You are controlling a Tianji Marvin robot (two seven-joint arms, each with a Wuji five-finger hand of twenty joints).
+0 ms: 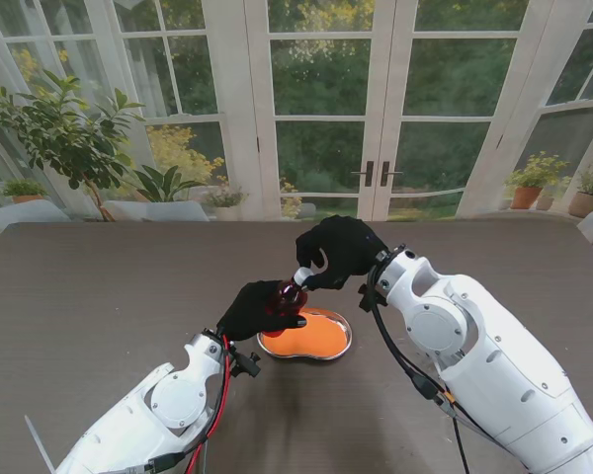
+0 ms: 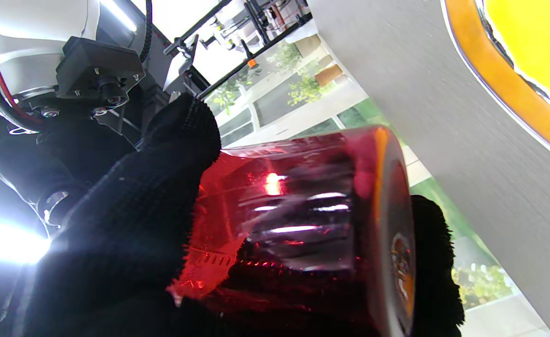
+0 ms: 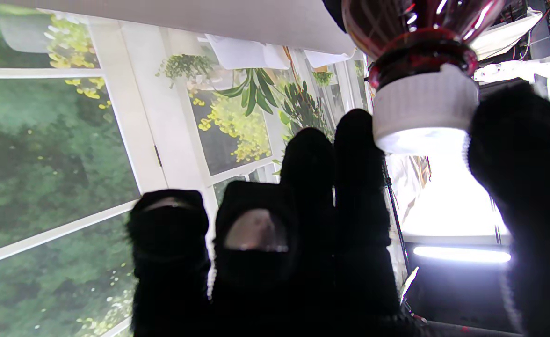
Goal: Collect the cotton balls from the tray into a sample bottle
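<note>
left hand: I see it wrapped round the red bottle, lifted off the table, over the tray's left edge. Wrist view: gloved fingers and thumb clamp the bottle body, side facing the camera.
right hand: on the white cap, just farther from me than the left. Wrist view: thumb on one side of the cap, index and middle finger on the other; the last two fingers curl free.
bottle: tilted, neck toward the right hand, cap on.
tray: kidney-shaped, steel rim, orange inside, on the table between both arms, nearer to me than the bottle.
cotton balls: can't make any out in the tray or bottle.
</note>
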